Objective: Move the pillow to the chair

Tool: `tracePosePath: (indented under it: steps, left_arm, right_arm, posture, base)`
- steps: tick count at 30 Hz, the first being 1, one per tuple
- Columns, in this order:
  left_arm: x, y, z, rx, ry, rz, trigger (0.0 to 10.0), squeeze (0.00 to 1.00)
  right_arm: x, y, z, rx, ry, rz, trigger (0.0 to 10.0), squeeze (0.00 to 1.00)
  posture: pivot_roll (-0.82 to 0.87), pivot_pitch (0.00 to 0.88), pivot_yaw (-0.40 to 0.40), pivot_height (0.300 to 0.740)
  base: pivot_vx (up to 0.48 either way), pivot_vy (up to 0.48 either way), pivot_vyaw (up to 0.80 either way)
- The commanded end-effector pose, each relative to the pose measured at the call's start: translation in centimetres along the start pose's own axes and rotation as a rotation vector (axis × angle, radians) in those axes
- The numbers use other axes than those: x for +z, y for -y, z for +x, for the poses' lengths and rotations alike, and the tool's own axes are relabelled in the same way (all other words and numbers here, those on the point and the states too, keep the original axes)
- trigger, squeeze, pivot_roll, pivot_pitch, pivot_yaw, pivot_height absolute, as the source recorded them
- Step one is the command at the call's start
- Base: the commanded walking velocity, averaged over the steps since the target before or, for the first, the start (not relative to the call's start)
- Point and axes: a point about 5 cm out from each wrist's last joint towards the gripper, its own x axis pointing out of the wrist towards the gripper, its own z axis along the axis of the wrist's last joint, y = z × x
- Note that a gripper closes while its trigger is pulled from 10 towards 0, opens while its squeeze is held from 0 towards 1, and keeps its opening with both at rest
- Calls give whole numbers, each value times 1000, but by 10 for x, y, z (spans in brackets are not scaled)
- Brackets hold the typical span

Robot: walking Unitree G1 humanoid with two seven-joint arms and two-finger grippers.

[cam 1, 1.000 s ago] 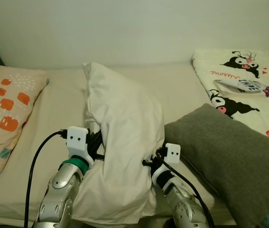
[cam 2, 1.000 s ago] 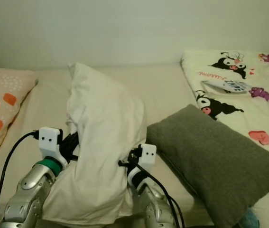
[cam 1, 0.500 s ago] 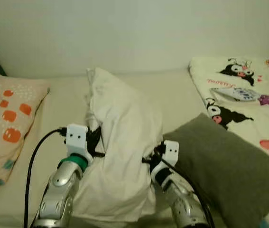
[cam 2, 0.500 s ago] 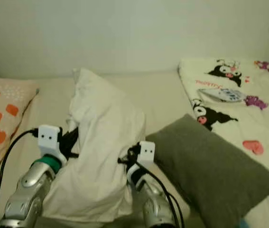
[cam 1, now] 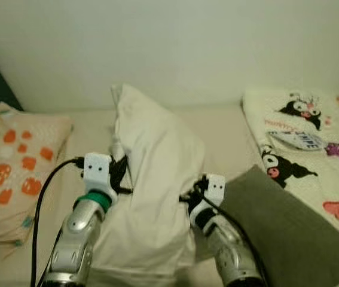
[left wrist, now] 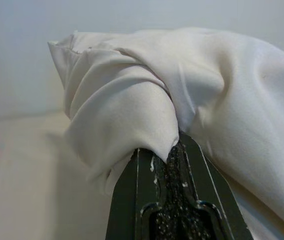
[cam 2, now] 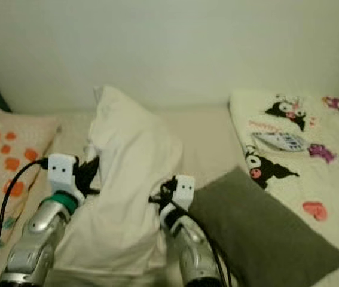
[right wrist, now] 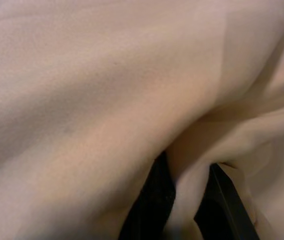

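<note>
At the pillow's (cam 1: 154, 191) two flanks, both sets of jaws are pinched onto cloth: left gripper (left wrist: 174, 150) closed on a bunched fold w/ fabric spilling over its tips, right gripper (right wrist: 189, 195) w/ a fold caught between its fingers. Pillow stands upright between the arms, above the bed (cam 1: 223, 128). Grey cushion (cam 1: 289, 236) sits just beside right arm; patterned pillow (cam 1: 14, 161) further left. Risk: grip's on loose cover only, so it could slide out or sag & drag while carrying.
</note>
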Motion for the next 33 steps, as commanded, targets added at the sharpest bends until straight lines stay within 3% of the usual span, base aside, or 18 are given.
tracePosePath:
  steps: [1, 8, 13, 23, 33]
  left_arm:
    - [10, 9, 5, -38, 53, 35, 10000, 0]
    - [24, 12, 11, -55, 101, 42, 10000, 0]
    - [31, 13, 15, -51, 116, 35, 10000, 0]
    - [36, 14, 14, -52, 141, 67, 10000, 0]
    - [41, 19, 17, -74, 156, 72, 10000, 0]
  right_arm:
    - [17, -28, 14, 92, 83, 39, 10000, 0]
    - [33, -33, 18, 108, 133, 41, 10000, 0]
    - [45, -31, 21, 71, 172, -15, 10000, 0]
    - [51, -32, 19, 79, 188, -45, 10000, 0]
    - [55, -38, 18, 88, 208, -40, 10000, 0]
  posture:
    - [84, 0, 119, 740]
    - [77, 0, 114, 740]
    - [71, 0, 91, 740]
    - [72, 0, 71, 740]
    - [65, 0, 75, 740]
  base:
    - [0, 0, 0]
    - [0, 0, 0]
    - [0, 0, 0]
    - [0, 0, 0]
    - [0, 0, -800]
